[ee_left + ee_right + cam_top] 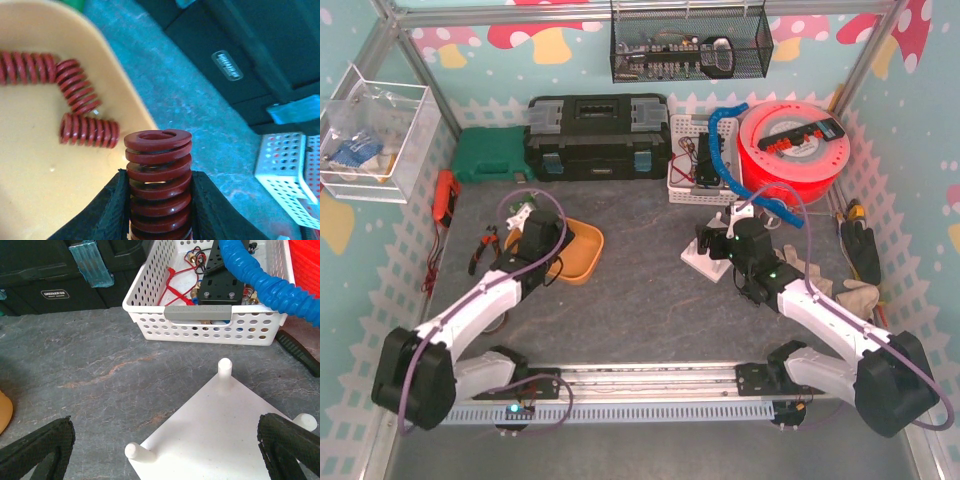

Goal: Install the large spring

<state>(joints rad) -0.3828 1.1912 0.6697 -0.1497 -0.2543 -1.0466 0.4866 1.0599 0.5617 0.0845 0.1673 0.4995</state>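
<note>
Top external: left gripper (530, 226) above rounded orange plastic bowl (588, 252); right gripper (718, 240) above flat white peg plate (696, 262).
Left wrist: coiled red large spring (158, 165) upright, clamped between black padded jaws; 3 more springs (89, 131) in bowl, 10 o'clock.
Right wrist: jaws spread wide, plate between, clear of both.

Grey, stone-patterned table (640, 310). Bears along the back edge a green case (492, 155), a black toolbox (597, 135), a white perforated basket (690, 195) and a red reel (795, 150). Holds an orange tray (585, 250) left of centre, with pliers (483, 248) to its left, and a white peg plate (698, 262) right of centre.
</note>
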